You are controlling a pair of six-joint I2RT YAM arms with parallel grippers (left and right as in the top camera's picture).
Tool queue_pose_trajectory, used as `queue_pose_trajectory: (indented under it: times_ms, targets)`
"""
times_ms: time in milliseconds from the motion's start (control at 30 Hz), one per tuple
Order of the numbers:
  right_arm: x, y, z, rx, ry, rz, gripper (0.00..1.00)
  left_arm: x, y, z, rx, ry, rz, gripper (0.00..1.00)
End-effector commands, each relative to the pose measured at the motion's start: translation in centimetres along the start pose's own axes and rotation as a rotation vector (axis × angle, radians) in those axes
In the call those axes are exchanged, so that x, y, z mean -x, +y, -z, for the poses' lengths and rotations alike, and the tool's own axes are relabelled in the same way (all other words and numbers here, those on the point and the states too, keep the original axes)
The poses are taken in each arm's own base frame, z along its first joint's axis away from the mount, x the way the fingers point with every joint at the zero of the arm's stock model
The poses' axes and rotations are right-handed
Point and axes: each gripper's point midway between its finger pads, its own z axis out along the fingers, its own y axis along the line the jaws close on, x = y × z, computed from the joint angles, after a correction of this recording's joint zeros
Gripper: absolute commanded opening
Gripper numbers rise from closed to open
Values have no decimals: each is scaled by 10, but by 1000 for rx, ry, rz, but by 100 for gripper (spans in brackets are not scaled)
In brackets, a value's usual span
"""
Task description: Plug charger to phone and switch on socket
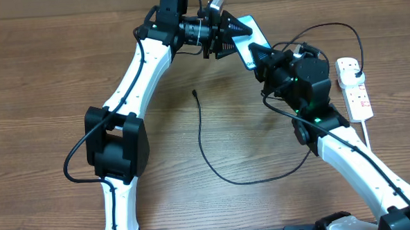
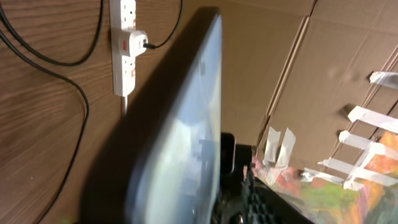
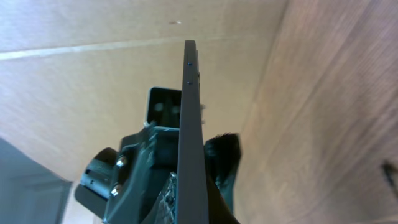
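The phone (image 1: 251,31), lit light blue, is held up off the table at the back centre, between both grippers. My left gripper is half open, closing around its upper end, and my right gripper is shut on its lower end. In the left wrist view the phone (image 2: 186,130) fills the middle, tilted, in the jaws (image 2: 214,202). In the right wrist view it is edge-on (image 3: 189,93) between the jaws (image 3: 189,202). The charger's connector tip (image 1: 194,94) lies loose on the table. Its cable (image 1: 208,160) loops right to the black plug (image 1: 354,70) in the white socket (image 1: 357,98).
The socket (image 2: 123,68) with the plug (image 2: 134,42) also shows in the left wrist view, cable loops beside it. The socket's thick white cord (image 1: 367,132) runs toward the front right. Cardboard walls stand behind the table.
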Motion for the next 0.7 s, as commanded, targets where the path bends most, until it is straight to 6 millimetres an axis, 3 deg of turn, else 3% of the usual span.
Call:
queue_pose_trajectory:
  times_ms: [0, 133, 300, 333, 467, 667]
  targets:
    - [2, 25, 5, 75, -83, -58, 4, 1, -7, -4, 3, -16, 8, 49]
    - [0, 25, 4, 72, -81, -63, 4, 9, -3, -4, 24, -67, 42, 45]
    - [1, 20, 0, 65, -81, -111, 4, 16, -1, -8, 41, -114, 100, 27]
    - [1, 18, -2, 63, -80, -112, 4, 16, -4, -10, 32, -114, 94, 19]
    - [3, 6, -10, 42, -82, -187, 4, 18, -18, -14, -6, -117, 56, 9]
    - [0, 4, -15, 49, -65, -194, 4, 16, -24, -16, -18, -112, 19, 6]
